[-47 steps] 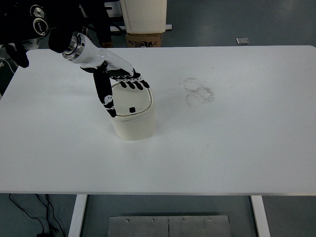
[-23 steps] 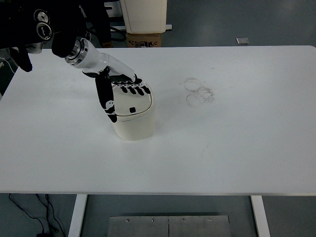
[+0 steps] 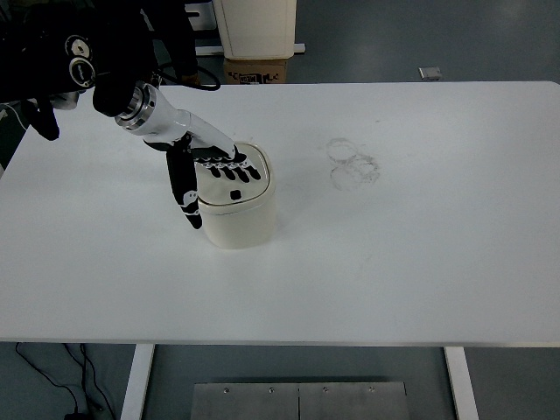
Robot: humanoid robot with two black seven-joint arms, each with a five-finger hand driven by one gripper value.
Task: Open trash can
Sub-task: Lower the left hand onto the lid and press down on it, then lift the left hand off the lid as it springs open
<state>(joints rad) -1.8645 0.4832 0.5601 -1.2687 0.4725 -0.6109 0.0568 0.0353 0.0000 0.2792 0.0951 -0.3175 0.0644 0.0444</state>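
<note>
Left of the frame's centre on the white surface (image 3: 411, 262), we have our left hand (image 3: 210, 166) laid with fingers (image 3: 241, 167) released flat on the trash can (image 3: 241, 214) lid, grasping nothing; pressing it down likely comes next.

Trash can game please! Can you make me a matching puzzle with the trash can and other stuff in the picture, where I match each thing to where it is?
Things:
1. trash can
2. left hand
3. ring smudges
4. cardboard box

Places:
A. on the floor past the table's far edge
B. on the bare table, right of the can
C. standing on the white table
D. lying across the can's lid

Pairs: 1-C, 2-D, 3-B, 4-A
</note>
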